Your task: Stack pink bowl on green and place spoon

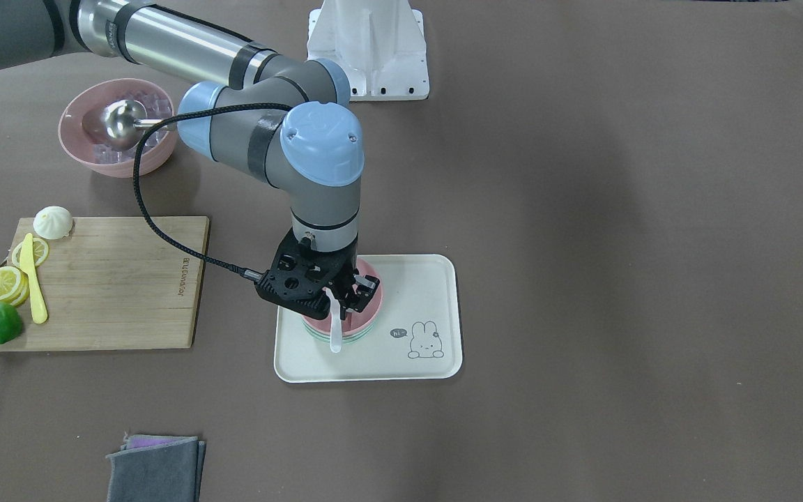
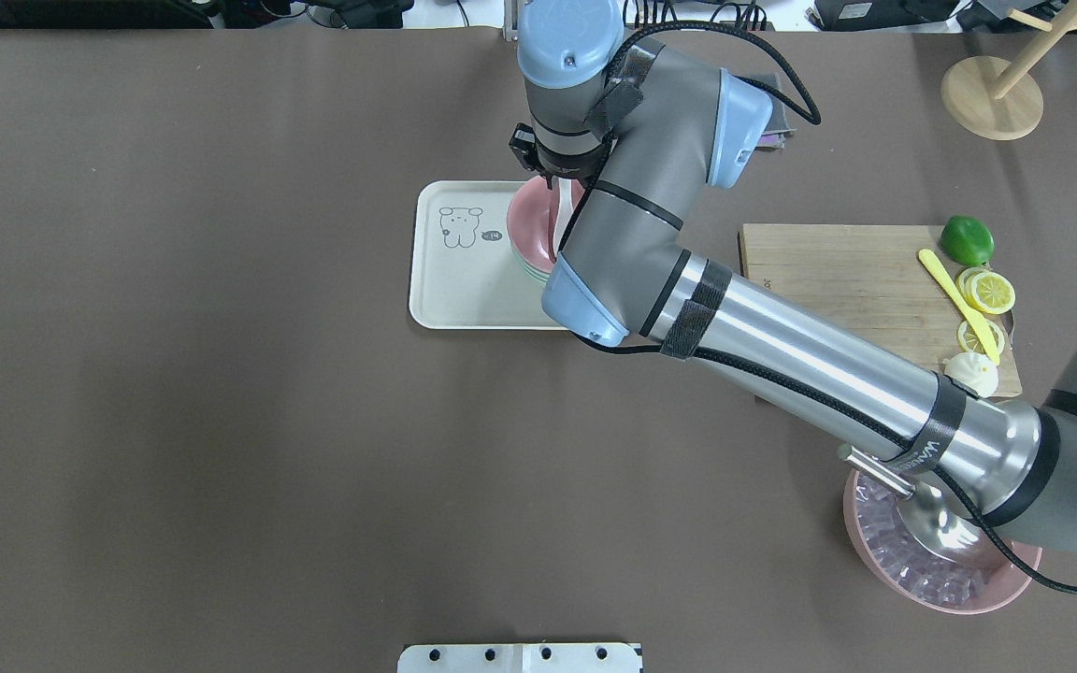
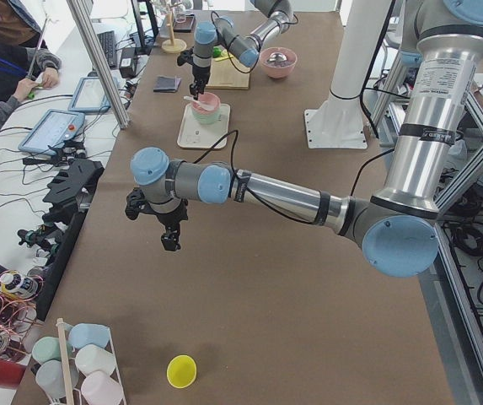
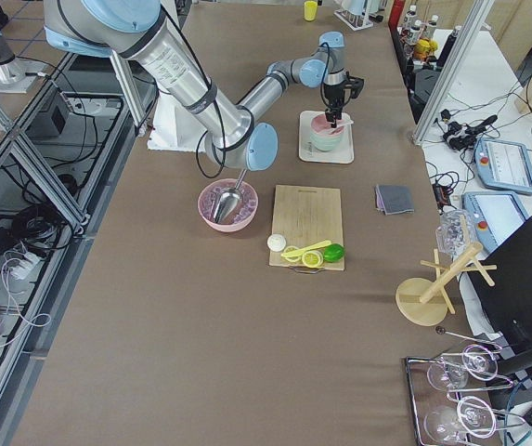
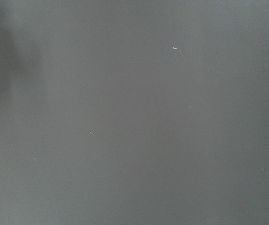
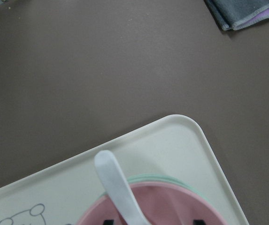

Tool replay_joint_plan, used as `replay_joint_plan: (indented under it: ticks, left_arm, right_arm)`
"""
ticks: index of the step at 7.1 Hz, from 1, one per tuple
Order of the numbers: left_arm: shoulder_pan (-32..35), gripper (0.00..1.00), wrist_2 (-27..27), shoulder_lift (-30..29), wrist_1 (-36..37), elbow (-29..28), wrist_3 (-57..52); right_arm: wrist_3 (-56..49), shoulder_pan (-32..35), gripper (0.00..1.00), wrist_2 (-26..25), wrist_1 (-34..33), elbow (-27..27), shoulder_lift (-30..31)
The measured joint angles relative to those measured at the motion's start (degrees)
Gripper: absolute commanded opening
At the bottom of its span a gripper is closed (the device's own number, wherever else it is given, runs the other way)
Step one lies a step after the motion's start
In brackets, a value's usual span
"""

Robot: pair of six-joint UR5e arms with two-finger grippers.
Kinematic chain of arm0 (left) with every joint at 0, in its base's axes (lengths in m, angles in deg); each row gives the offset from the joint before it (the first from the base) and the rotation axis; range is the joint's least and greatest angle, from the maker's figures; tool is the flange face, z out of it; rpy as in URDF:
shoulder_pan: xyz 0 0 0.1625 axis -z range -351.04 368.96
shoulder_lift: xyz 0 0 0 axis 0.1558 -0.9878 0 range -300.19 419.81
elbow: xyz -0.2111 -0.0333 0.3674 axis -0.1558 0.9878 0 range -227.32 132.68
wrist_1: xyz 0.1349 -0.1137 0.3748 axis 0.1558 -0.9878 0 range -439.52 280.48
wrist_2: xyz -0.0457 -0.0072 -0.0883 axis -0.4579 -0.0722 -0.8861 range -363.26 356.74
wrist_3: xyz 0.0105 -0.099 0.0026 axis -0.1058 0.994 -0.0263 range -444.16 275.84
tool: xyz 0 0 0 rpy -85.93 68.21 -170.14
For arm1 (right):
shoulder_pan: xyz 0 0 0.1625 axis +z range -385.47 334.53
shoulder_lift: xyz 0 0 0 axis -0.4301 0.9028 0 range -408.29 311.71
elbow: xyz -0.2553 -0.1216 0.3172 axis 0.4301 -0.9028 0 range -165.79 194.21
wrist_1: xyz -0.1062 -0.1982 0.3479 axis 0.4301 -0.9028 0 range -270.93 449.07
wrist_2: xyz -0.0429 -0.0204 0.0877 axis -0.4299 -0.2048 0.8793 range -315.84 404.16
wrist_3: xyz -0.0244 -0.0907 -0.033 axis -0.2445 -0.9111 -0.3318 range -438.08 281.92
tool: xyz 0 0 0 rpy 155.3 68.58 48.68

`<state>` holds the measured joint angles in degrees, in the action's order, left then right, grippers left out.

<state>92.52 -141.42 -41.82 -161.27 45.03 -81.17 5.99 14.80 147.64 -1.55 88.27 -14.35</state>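
**A:** Over the tray (image 1: 436, 279), is anything held by the right gripper (image 1: 349, 296)?

**B:** Seemingly nothing. Its jaws are seen spread wider than the spoon (image 1: 334, 331), which is rested directly beneath in the pink bowl (image 6: 172, 208), stacked on the green bowl (image 6: 160, 178). The handle is pointed away from the robot.

**A:** And the left gripper (image 3: 170, 239)?

**B:** Seen well apart; its jaws cannot be judged.

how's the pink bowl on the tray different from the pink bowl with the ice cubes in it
The tray bowl sits nested on a green bowl on the tray; the ice bowl stands directly on the table. The tray bowl holds a white spoon; the ice bowl holds clear cubes and a metal scoop. The ice bowl looks larger. Both are pink, round and upright.
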Motion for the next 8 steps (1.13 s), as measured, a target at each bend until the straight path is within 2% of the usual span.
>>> replay_joint_plan:
  ticks: [3, 5, 8]
  left_arm:
    - [0.79, 0.99, 0.41, 1.17, 0.14, -1.43, 0.14]
    - [2.34, 0.99, 0.54, 3.82, -0.02, -1.19, -0.6]
    - [4.73, 0.99, 0.5, 11.15, 0.14, 3.24, -8.95]
  right_arm:
    - [-7.13, 4.44, 1.0, 2.34, 0.2, 0.59, 3.74]
    - [-16.56, 11.49, 1.0, 8.93, 0.3, 2.84, 8.91]
    - [-33.61, 22.79, 1.0, 18.85, 0.2, 6.66, 17.28]
